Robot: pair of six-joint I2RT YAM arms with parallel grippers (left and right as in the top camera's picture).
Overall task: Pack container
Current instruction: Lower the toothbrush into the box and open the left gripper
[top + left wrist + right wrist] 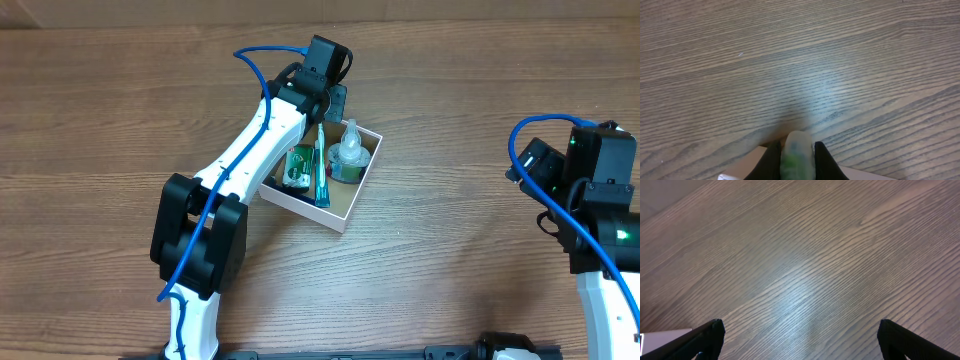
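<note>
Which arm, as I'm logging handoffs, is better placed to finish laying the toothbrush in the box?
Left. The left gripper is over the box, shut on the toothbrush; the right gripper is open over the table, well away.

A wooden worktop (480,120) fills every view. It is mid-brown with a greyish cast, and from overhead its grain runs in long streaks roughly left to right. In both wrist views a soft, pale glare (832,95) lies on the surface. A dark strip (350,354) along the near edge may be a mounting rail.
</note>
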